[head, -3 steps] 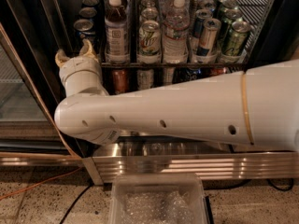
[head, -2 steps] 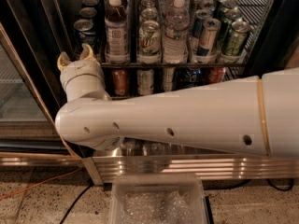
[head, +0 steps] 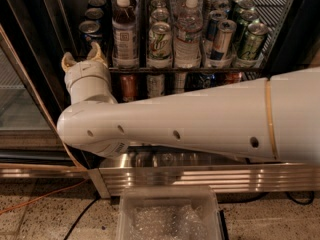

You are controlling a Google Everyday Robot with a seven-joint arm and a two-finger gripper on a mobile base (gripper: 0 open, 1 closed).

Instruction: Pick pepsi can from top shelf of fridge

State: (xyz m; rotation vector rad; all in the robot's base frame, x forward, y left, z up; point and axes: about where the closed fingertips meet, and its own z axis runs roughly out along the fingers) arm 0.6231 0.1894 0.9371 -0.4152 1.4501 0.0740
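Note:
The fridge stands open, with a ribbed steel base panel. Dark blue pepsi cans stand in a row at the left end of the top shelf; the front pepsi can has a silver lid. My gripper is at the shelf's left front corner, just below and in front of that can. Its two tan fingertips point up, spread apart, with nothing between them. My white forearm crosses the view from the right and hides most of the lower racks.
To the right of the pepsi row stand a drink bottle, white-and-green soda cans, water bottles, slim energy drink cans and green cans. A clear plastic bin sits on the floor. The glass door is at the left.
The gripper has stayed at the shelf's left front corner, shifting only slightly. The forearm has shifted a little across the view.

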